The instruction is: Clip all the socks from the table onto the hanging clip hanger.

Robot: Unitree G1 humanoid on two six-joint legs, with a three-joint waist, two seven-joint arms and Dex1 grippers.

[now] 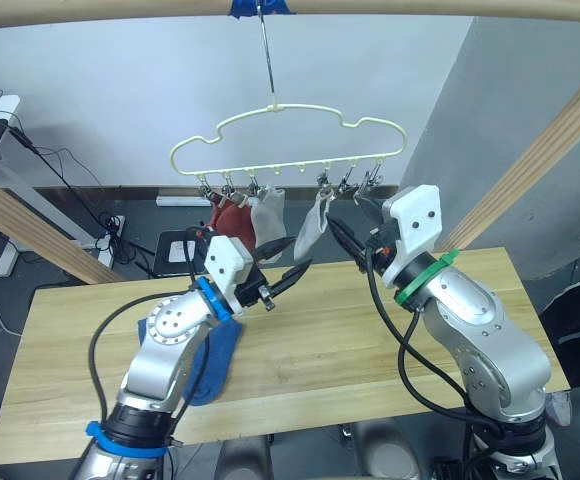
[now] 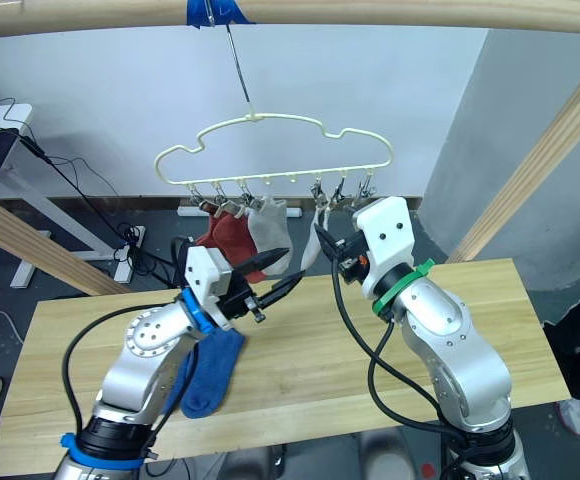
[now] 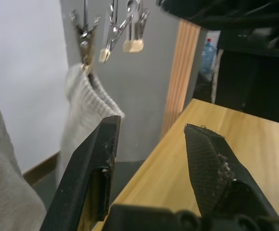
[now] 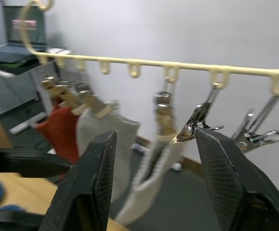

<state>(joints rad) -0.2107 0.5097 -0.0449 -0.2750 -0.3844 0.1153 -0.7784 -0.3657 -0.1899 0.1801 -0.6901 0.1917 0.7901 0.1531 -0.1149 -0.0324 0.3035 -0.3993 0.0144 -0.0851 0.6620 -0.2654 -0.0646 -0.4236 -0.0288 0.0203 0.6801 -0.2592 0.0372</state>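
Both jaws gape below the clip hanger (image 1: 290, 140) holding four socks (image 1: 260, 215)

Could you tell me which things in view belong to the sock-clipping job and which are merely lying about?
Job:
clip hanger
red socks, clipped
grey socks, clipped
blue socks on the table
left gripper, right gripper, both open

Lying about:
floor cables
crossbar

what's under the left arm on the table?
A blue sock lies flat on the table, its upper part covered by the left arm. Whether a second blue sock sits beneath cannot be seen.
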